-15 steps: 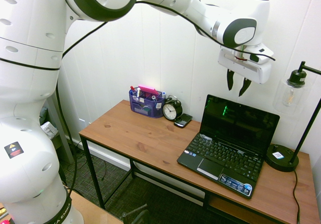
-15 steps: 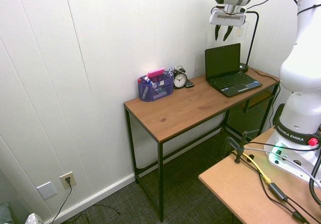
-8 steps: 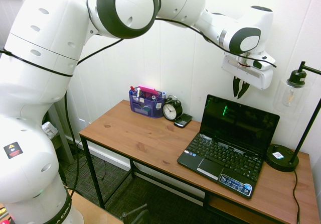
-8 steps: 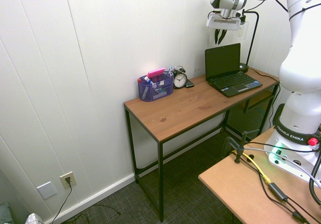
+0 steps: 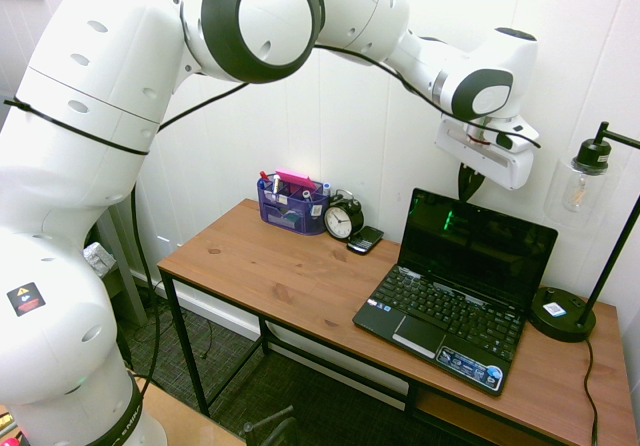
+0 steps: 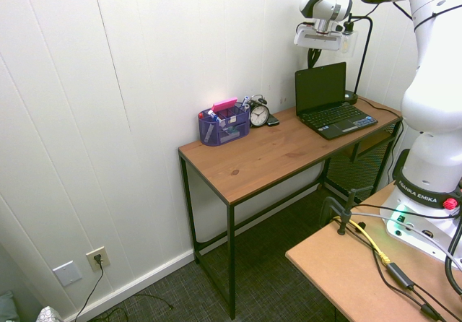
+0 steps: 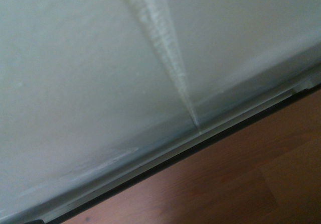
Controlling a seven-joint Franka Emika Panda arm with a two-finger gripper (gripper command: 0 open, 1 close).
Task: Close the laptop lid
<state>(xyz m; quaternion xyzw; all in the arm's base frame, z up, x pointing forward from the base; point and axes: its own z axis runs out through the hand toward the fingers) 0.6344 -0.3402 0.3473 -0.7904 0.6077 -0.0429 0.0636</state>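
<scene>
The fingers (image 5: 468, 182) are clenched together with nothing between them, showing as one dark sliver pointing straight down; the gripper (image 5: 467, 192) hangs in the upper right of the first exterior view, its tips just above the top left corner of the laptop lid (image 5: 478, 245), and whether they touch that edge cannot be told; in the second exterior view the gripper (image 6: 313, 61) sits at the upper right, just over the lid's (image 6: 320, 86) top edge, close to the white panelled wall (image 6: 144, 84).

The lid stands open and near upright, its dark glossy screen facing the front of the wooden desk (image 5: 290, 276); the keyboard half of the laptop (image 5: 445, 316) lies flat on the right part of the desk; to the right of it stands a black lamp (image 5: 580, 266) with a round base; left of the laptop, along the wall, lie a small black phone (image 5: 365, 239), a black alarm clock (image 5: 343, 218) and a blue mesh organiser (image 5: 292, 206) with pens and a pink item.

The wrist view shows blurred white wall (image 7: 100, 73) meeting the brown desktop (image 7: 241, 184) at a slant.
</scene>
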